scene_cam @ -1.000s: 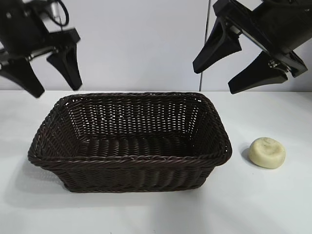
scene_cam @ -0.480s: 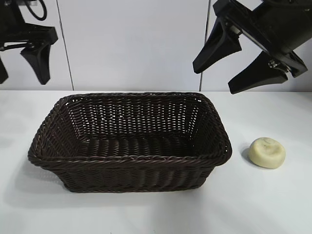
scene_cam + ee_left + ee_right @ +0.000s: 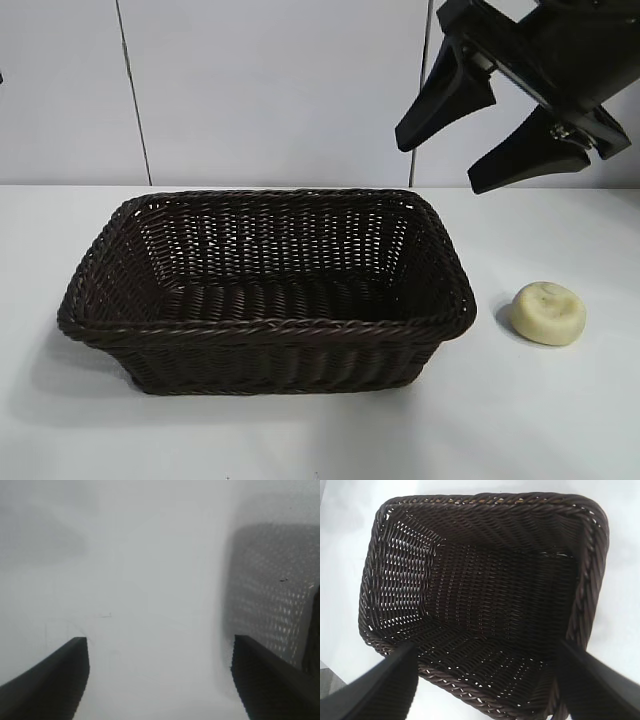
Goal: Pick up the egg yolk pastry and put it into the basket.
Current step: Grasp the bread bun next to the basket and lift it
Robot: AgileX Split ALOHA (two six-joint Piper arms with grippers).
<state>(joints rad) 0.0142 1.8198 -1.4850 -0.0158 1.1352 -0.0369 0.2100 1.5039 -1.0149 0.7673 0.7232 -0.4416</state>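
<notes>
White counter (image 3: 300, 440) carries everything we need, and it is the largest thing we see. On it stands the basket (image 3: 266, 290), dark brown wicker, with nothing inside; the right wrist view looks straight down into its bare woven bottom.

Next in size is the right end effector (image 3: 455, 150), which hangs above the basket's right end with its two black fingers spread wide and nothing between them. It has not moved compared with a second ago.

What changed is on the other side: the left end effector (image 3: 160, 680), which was above the basket's left corner one second ago, has gone out of the exterior view completely. Its own wrist view shows wide-spread fingers over bare counter, with the basket wall off to one side. We judge that the left arm is retiring and the right arm will work alone.

Smallest is the egg yolk pastry (image 3: 548, 313), lying on the counter just beside the basket's right end, untouched. The pick-up is not yet begun.
</notes>
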